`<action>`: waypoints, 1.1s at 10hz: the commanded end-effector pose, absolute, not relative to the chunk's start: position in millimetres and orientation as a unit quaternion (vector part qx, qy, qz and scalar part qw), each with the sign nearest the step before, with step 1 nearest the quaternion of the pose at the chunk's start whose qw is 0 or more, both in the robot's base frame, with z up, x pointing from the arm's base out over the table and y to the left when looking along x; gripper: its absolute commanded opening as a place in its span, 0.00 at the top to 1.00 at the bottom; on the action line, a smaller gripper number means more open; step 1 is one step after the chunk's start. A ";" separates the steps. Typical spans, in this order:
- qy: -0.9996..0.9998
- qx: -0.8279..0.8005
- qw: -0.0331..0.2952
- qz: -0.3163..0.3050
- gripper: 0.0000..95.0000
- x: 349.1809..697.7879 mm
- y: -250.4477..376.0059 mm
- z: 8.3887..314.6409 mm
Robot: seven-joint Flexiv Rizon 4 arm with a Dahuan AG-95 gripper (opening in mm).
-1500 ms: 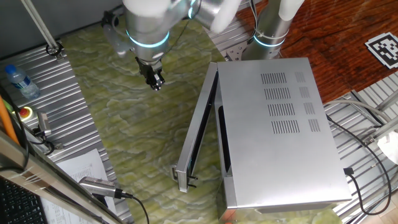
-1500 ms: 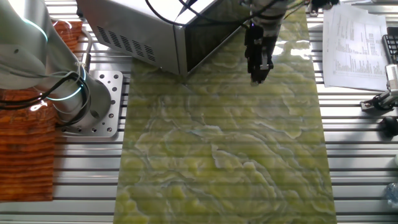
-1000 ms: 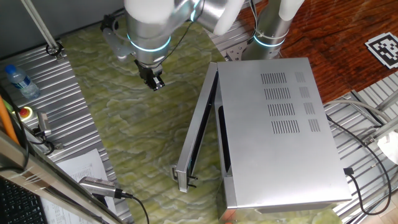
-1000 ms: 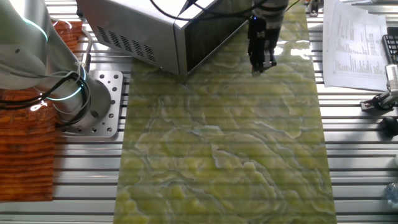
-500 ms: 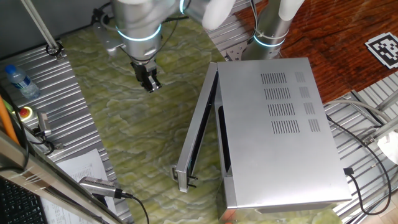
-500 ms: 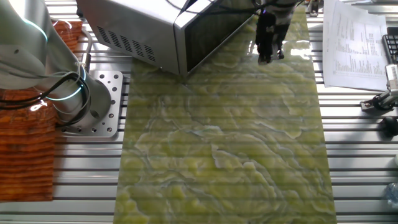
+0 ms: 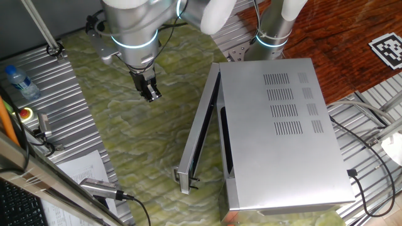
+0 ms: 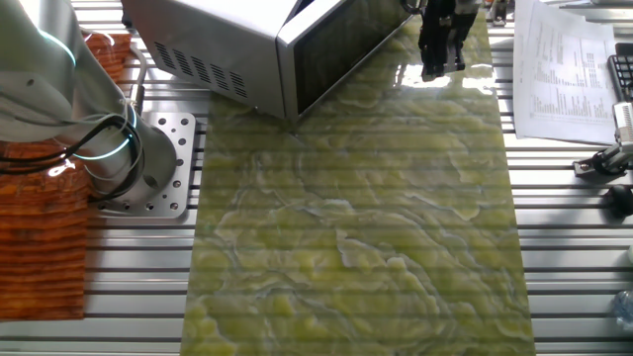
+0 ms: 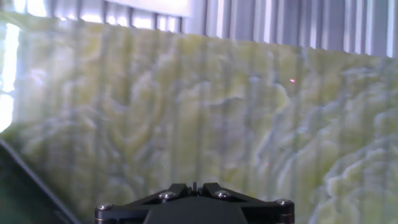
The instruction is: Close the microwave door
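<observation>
The microwave (image 7: pixel 282 125) is a large silver-grey box with vent slots on top; it also shows in the other fixed view (image 8: pixel 208 44). The microwave door (image 7: pixel 200 129) stands partly open, swung out at a narrow angle, with its latch tabs at the near end. Its dark inner face shows in the other fixed view (image 8: pixel 346 49). My gripper (image 7: pixel 149 94) hangs over the green marbled mat, left of the door and apart from it, and shows in the other fixed view (image 8: pixel 435 69) too. In the hand view the gripper (image 9: pixel 193 185) is shut and empty.
A water bottle (image 7: pixel 19 81) and a red button (image 7: pixel 26 113) sit on the left rail. Papers (image 8: pixel 564 69) lie beside the mat. The arm's base (image 8: pixel 129 158) stands by the microwave's back. Cables (image 7: pixel 364 119) run at the microwave's right.
My gripper has moved left, away from the door and along toward its free end. The door has not moved.
</observation>
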State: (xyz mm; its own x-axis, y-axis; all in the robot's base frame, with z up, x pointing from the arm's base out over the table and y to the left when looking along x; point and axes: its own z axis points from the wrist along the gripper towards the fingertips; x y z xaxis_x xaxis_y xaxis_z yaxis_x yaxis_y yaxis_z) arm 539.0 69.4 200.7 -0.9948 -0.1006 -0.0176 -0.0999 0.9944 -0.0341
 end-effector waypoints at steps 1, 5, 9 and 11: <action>0.999 -0.051 0.010 -0.009 1.00 537.6 69.8 201.0; 0.999 -0.036 0.008 -0.012 1.00 538.4 69.3 200.6; 1.000 -0.014 0.015 -0.008 1.00 538.6 69.3 200.4; 0.999 -0.028 0.014 -0.006 1.00 538.5 69.2 200.4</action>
